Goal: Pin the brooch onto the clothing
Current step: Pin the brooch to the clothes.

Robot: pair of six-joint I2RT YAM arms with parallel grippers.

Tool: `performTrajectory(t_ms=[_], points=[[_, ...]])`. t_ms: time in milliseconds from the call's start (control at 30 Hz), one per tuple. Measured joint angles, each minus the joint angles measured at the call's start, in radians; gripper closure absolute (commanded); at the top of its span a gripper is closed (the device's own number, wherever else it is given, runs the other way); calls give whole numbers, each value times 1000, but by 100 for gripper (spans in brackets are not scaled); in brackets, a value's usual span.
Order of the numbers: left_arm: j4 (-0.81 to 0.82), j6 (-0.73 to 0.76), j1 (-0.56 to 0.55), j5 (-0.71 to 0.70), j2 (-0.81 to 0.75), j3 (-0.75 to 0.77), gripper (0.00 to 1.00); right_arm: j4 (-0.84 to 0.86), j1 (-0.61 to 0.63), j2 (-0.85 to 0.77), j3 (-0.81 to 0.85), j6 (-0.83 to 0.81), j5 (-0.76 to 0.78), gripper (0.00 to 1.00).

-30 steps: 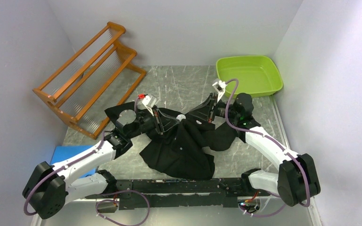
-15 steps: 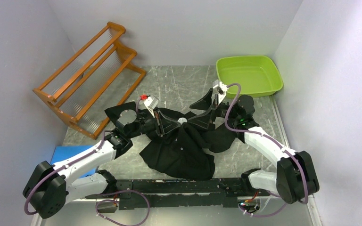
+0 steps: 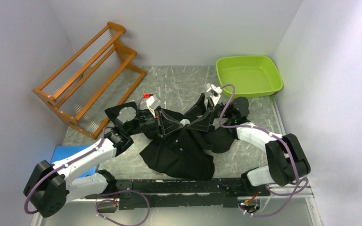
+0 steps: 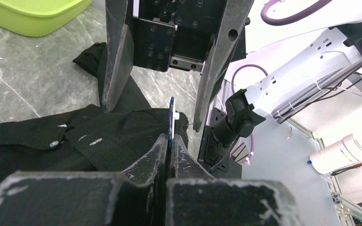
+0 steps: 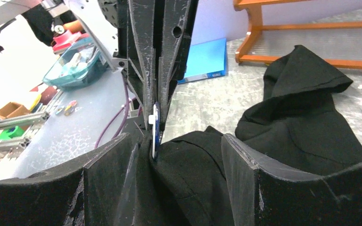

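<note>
Evidently the pinning is at its fiddly stage. The black short-sleeved button-up shirt lies crumpled on the grey marbled surface between the two arms, and both wrists meet nose to nose over its upper part. The left fingers are pressed fully together on the small round brooch, a thin pale disc with a bluish rim. Seen edge-on, it stands upright at their tips, just above a fold of cloth beside the row of pale buttons. Gripping it by the rim probably keeps its back free: a fine wire, likely the pin, shows just beside the disc. Whether that wire has entered the fabric cannot be told. The right fingers stand wide apart and grip nothing, one on either side of the brooch, with a raised hump of shirt between them. That straddling pose looks chosen so they can close on the cloth and steady it against the pin, since loose fabric would simply give way under a push. The orange wooden rack and the lime-green plastic tray sit well apart at the back, out of the way of both arms.
</note>
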Motion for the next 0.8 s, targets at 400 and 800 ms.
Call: performTrajectory(t_ms=[400,800], points=[[-21,8,0,2,2,14,97,389,18,166,6,354,-48,43],[-31,10,6,-8,5,23,97,97,24,54,15,131,-24,79]])
